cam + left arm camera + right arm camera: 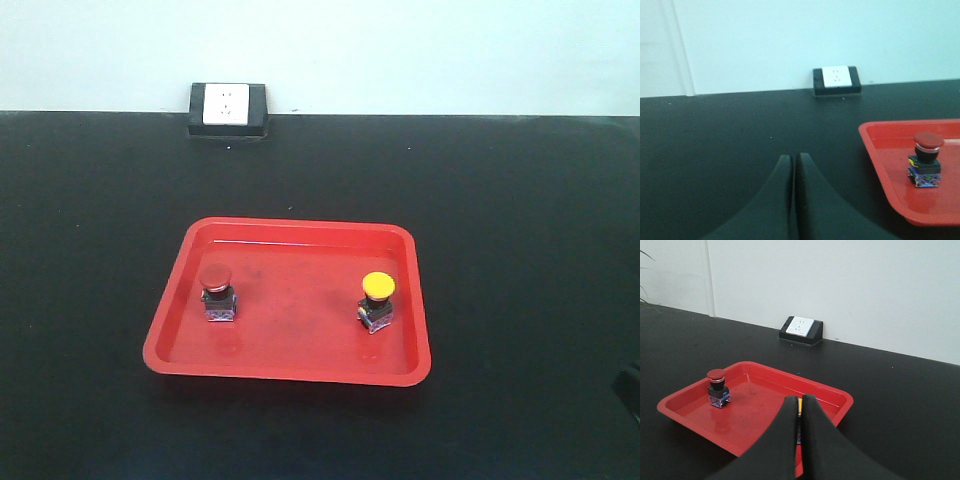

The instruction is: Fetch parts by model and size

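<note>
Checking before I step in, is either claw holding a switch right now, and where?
Neither. Both claws, left and right, are shut and empty; both switches stand in the tray.

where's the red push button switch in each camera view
Front view: red switch stands in the red tray, left side.
Left wrist view: lower right, inside the tray's near corner.
Right wrist view: left of centre, in the tray's left part.
Shared landmark: white wall socket at the table's far edge.

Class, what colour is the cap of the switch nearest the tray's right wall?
Yellow cap; the exterior front-facing view.
</note>
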You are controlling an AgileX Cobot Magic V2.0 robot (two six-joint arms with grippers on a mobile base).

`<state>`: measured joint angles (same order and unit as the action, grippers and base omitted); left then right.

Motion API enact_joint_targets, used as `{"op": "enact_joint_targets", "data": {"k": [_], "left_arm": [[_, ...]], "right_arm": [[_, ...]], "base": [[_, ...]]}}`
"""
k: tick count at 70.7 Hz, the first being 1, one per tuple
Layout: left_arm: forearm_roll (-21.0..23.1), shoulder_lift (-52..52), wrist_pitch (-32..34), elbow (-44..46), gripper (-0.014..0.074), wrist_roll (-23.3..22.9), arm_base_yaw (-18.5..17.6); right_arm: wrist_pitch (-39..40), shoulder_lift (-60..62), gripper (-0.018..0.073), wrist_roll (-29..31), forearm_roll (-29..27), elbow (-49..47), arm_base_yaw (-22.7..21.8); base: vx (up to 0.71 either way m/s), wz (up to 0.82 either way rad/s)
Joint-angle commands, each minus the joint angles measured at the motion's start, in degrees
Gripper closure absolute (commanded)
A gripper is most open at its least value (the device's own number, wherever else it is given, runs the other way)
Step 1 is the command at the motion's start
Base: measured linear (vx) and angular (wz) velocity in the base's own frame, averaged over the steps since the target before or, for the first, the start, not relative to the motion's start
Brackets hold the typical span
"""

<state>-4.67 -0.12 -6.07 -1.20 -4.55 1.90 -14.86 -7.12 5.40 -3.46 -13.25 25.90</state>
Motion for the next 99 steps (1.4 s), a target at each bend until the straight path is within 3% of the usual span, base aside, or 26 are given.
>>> {"op": "enact_joint_targets", "data": {"k": [1, 16, 36, 99], "left_arm": [[0.38, -1.4, 4.65, 0.48, 0.0604, -0.53, 0.4], [0.88, -1.31, 4.9, 0.48, 0.0604, -0.66, -0.78], [1.14, -1.31, 4.96, 0.48, 0.0604, -0.61, -7.62], [2.05, -1.31, 5.08, 0.54, 0.0603, -0.61, -7.62]], "right_arm": [[4.54, -0.55, 0.0569, 0.43, 0.15, -1.57, -0.27], [4.54, -0.55, 0.0569, 0.43, 0.15, -1.57, -0.27], [4.54, -0.55, 0.0569, 0.43, 0.15, -1.57, -0.27], [4.54, -0.55, 0.0569, 0.43, 0.15, -1.57, -0.27]], "base": [[0.0, 0.0], [0.0, 0.0], [0.0, 0.0], [0.0, 0.0]]}}
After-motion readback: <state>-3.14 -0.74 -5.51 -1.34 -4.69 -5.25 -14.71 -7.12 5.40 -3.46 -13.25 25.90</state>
